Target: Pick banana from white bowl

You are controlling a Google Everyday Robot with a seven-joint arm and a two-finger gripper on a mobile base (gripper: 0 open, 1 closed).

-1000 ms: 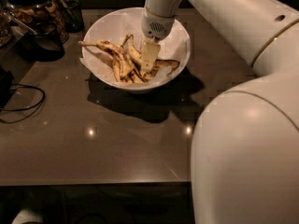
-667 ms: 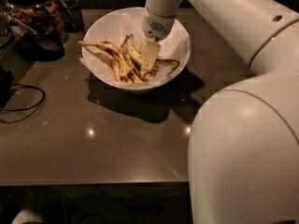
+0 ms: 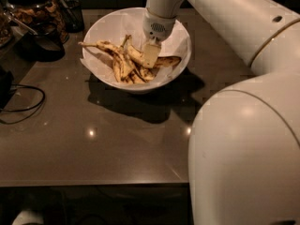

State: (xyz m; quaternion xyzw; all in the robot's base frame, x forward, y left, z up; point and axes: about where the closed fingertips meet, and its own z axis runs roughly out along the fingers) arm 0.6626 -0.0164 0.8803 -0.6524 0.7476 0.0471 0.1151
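The gripper (image 3: pixel 151 55) hung inside the white bowl (image 3: pixel 105 27) near the far edge of the bench (image 3: pixel 117 144), covering the middle of the pile of banana peels (image 3: pixel 123 62), so what it touched could not be told. The arm (image 3: pixel 243 149) hid the near right corner, the jar (image 3: pixel 35 11) at the far left corner was cut off above, and the cable (image 3: pixel 26 108) ran out past the left edge

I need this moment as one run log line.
claw: inside white bowl, at banana peel pile | banana peel pile: lying on paper lining | pick: not yet done
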